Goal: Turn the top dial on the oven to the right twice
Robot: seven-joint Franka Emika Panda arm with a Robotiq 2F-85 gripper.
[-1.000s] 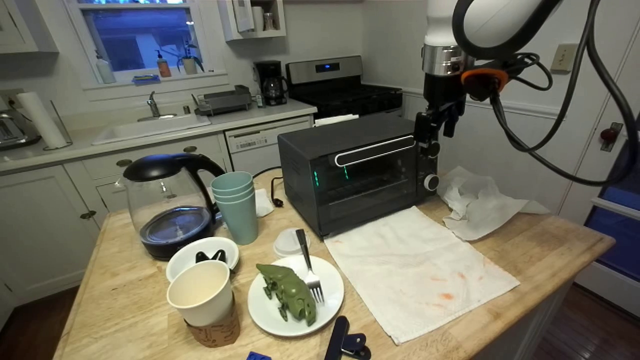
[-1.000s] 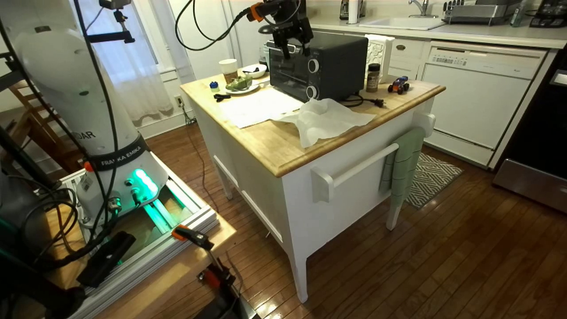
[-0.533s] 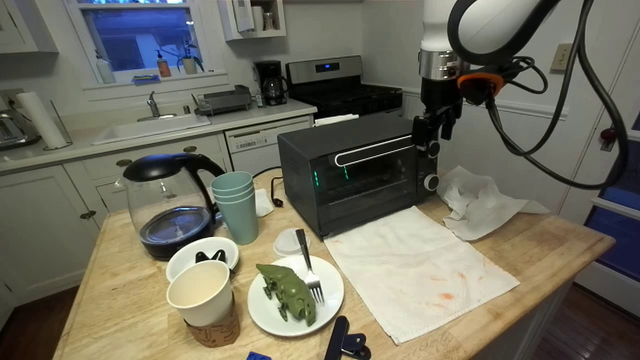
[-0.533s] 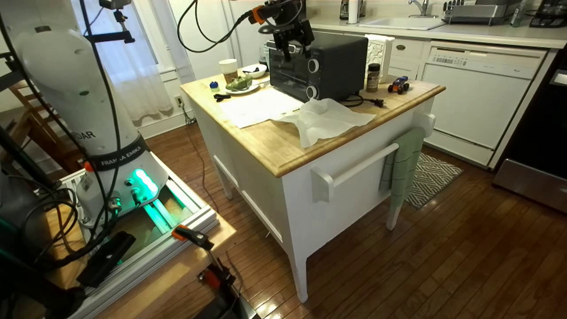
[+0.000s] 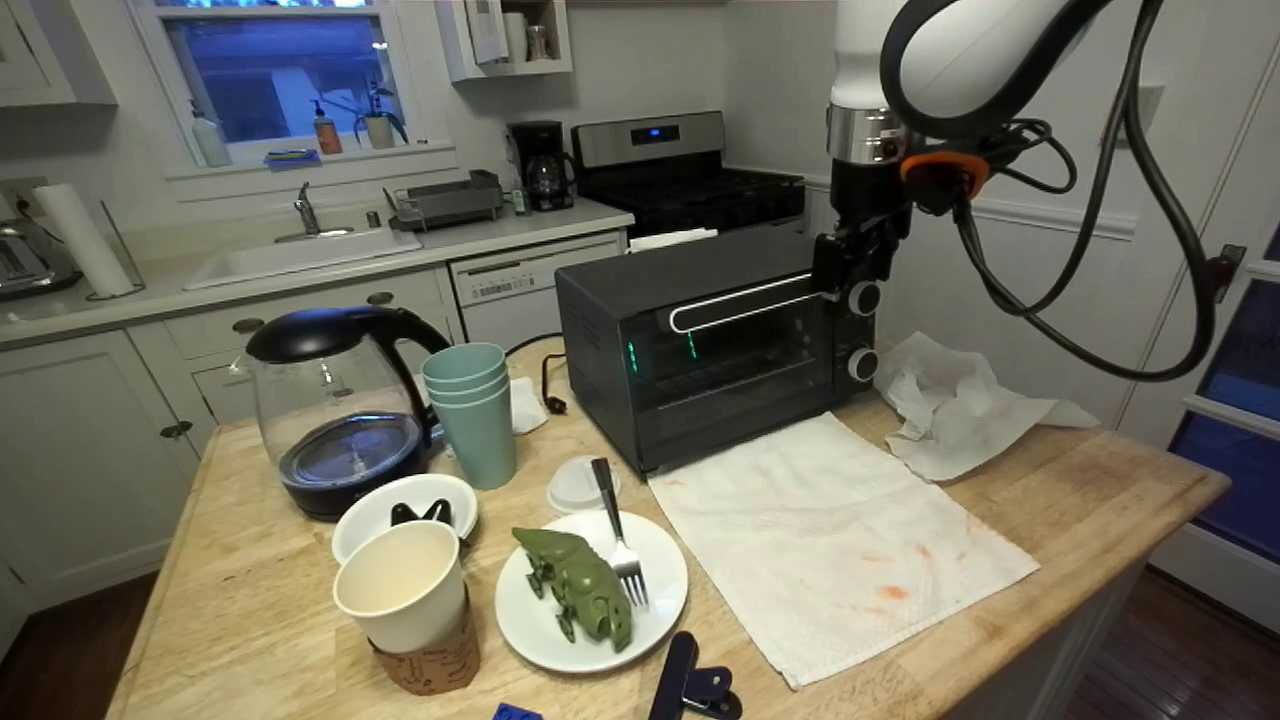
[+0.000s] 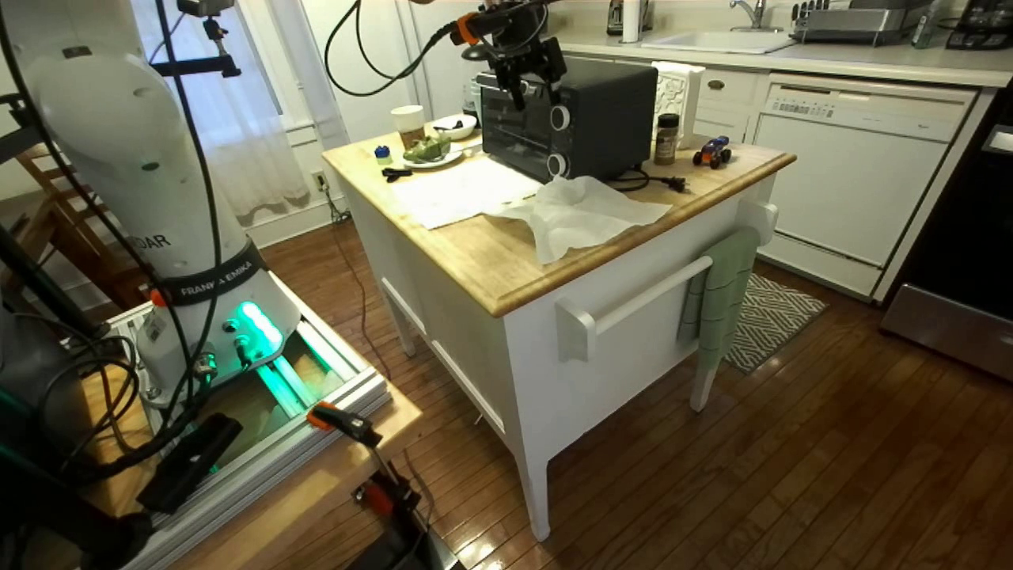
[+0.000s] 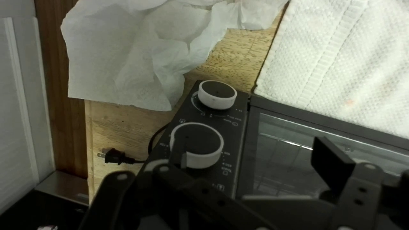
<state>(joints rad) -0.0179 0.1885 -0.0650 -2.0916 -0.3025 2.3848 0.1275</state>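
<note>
The black toaster oven (image 5: 690, 265) stands on the wooden island and shows in both exterior views (image 6: 613, 103). Its top dial, black with a pale rim, is at the upper right of its front (image 5: 864, 298); it also shows in an exterior view (image 6: 560, 117) and in the wrist view (image 7: 201, 140). The lower dial (image 7: 217, 94) sits beyond it. My gripper (image 7: 255, 158) is open and empty, its jaws wide apart. One finger (image 7: 179, 153) overlaps the top dial's edge in the wrist view; I cannot tell if it touches. The other fingertip (image 7: 332, 163) is over the glass door.
The door handle (image 5: 750, 302) juts out beside the gripper. A white cloth (image 5: 840, 540) lies before the oven, crumpled paper (image 5: 950, 410) beside it. A plate (image 5: 520, 620), a paper cup (image 5: 400, 590), teal cups (image 5: 475, 430) and a kettle (image 5: 340, 400) stand nearby.
My gripper has moved down and toward the oven: leftward in an exterior view, slightly right in another. It stays open. The dials and the oven show no visible change.
</note>
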